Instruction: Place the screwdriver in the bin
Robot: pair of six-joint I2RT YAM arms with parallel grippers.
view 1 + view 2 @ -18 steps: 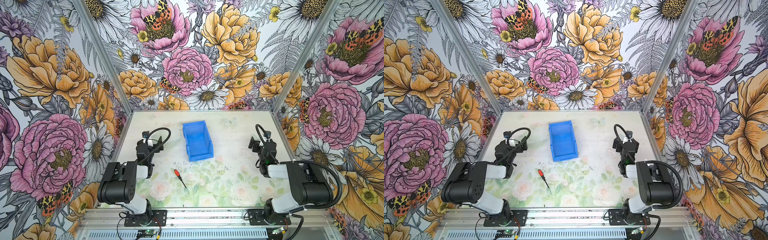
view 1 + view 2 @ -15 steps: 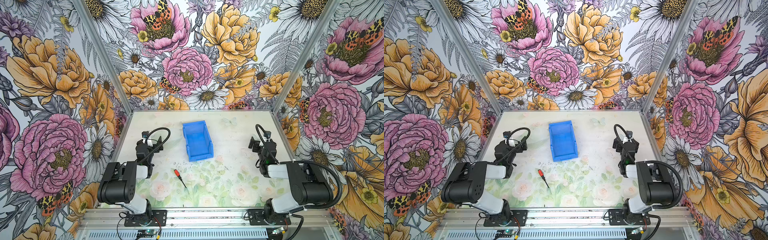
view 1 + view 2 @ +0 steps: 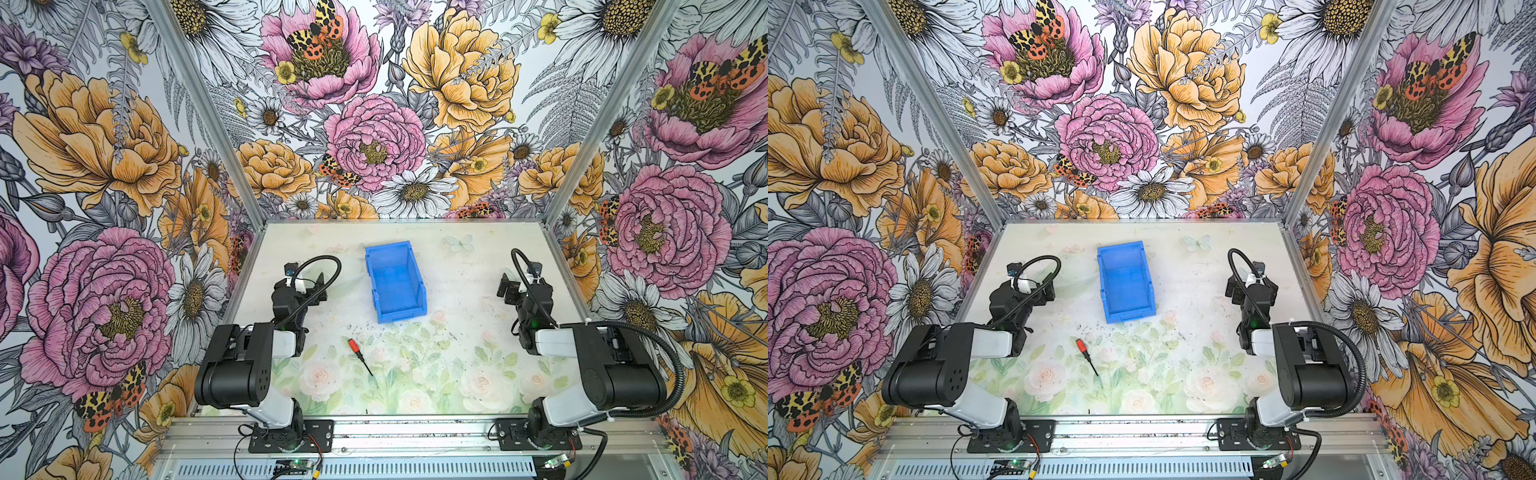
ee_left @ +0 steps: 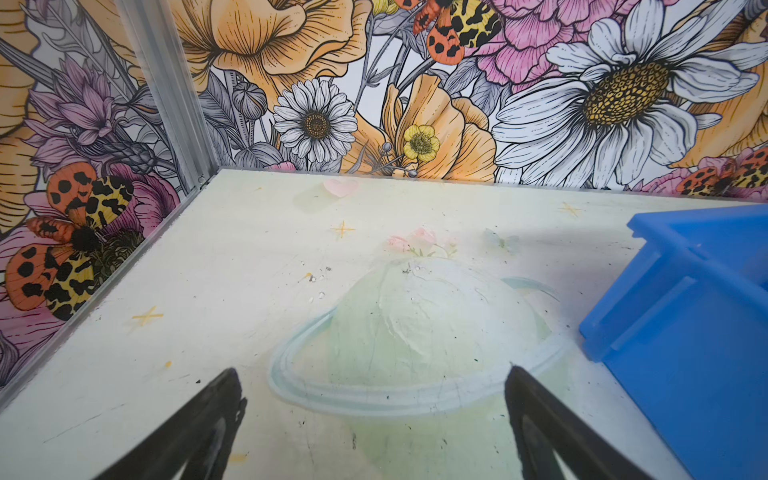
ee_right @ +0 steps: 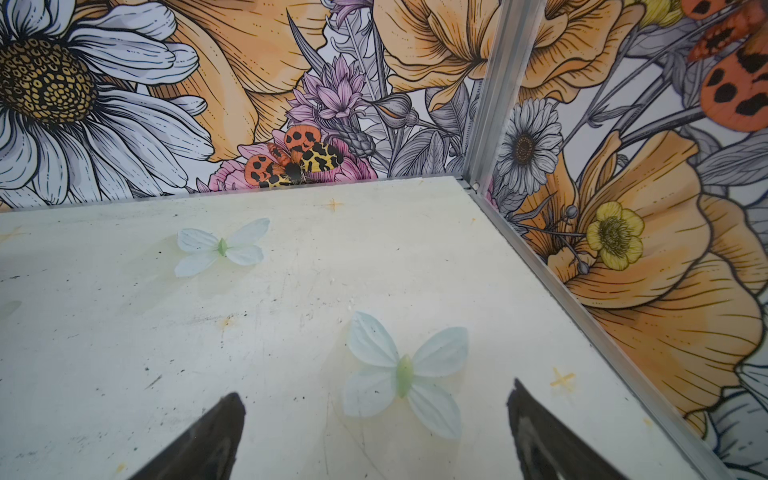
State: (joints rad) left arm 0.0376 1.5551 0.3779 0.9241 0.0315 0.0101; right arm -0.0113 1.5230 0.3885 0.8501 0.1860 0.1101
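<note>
Screwdriver (image 3: 358, 360) on table (image 3: 457, 291), well apart from spread-jawed left gripper (image 3: 305, 280)

No legible txt, labels or nos. anywhere.

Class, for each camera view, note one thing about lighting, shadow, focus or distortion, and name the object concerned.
In both top views: even light, the small red-handled screwdriver sharp, metal corner posts splayed outward. Left wrist view: the bright blue plastic bin casts a soft shadow on the table; black fingertips blurred. Right wrist view: black fingertips blurred too.
</note>
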